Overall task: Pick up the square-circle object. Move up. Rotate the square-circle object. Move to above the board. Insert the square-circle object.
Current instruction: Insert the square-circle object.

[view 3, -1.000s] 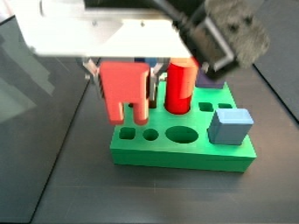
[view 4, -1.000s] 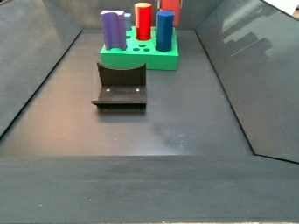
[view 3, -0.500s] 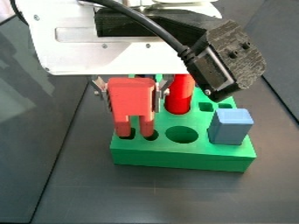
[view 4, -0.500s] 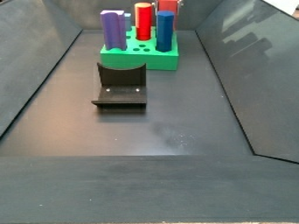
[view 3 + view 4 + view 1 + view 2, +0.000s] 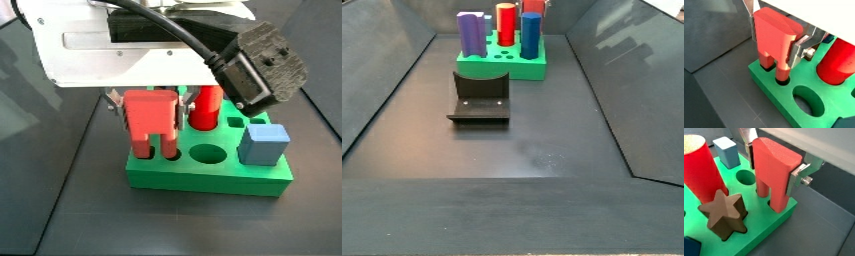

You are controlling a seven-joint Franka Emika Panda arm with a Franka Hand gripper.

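Note:
My gripper [image 5: 775, 42] is shut on the square-circle object [image 5: 771, 27], a red peg with a flat block top and two legs. The silver fingers [image 5: 799, 49] clamp its sides in both wrist views [image 5: 774, 168]. The object stands upright over the green board [image 5: 767, 84], and its two legs reach down to the mouths of holes by the board's edge [image 5: 777, 207]. In a side view the gripper [image 5: 151, 112] hangs under the white arm body, holding the object [image 5: 151, 125] over the board [image 5: 201, 178]. The gripper's fingers just show in the far side view.
On the board stand a tall red cylinder [image 5: 205, 105], a light blue block [image 5: 265, 143] and a brown star peg [image 5: 723, 213]. A large round hole [image 5: 207, 154] is open. The fixture [image 5: 480, 98] stands on the dark floor before the board [image 5: 523, 70]. Sloped walls enclose the floor.
The gripper has come down with the red object. Its legs hung just above the board a second ago and now are at the mouths of the holes. Little has moved in the last half second.

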